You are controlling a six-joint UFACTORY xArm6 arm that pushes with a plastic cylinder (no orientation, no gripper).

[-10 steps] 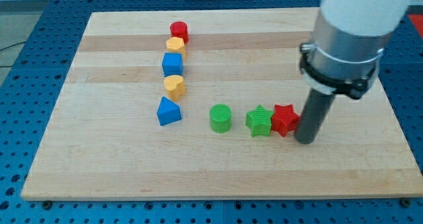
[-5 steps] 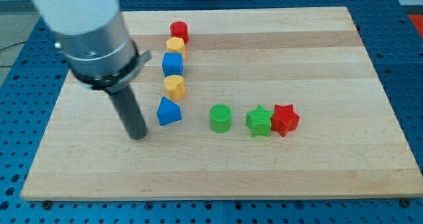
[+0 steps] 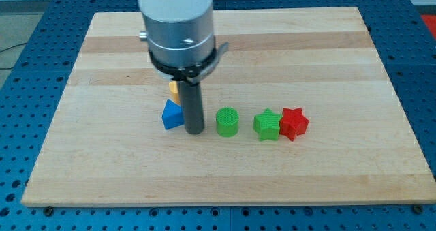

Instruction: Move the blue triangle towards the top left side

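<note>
The blue triangle [image 3: 172, 114] sits on the wooden board [image 3: 327, 60], left of centre. My tip [image 3: 195, 131] rests on the board right beside the triangle's right side, touching or nearly touching it. The rod stands between the triangle and a green cylinder [image 3: 227, 121]. A yellow block [image 3: 174, 89] peeks out just above the triangle, mostly hidden behind the arm. The other blocks of the column above it are hidden by the arm.
A green star [image 3: 268, 125] and a red star [image 3: 293, 123] stand touching each other to the right of the green cylinder. The board lies on a blue perforated table [image 3: 27, 67].
My tip swung from beside the red star to the left of the blue triangle, then to the triangle's right side. The arm now covers the upper column of blocks. The blocks look unmoved.
</note>
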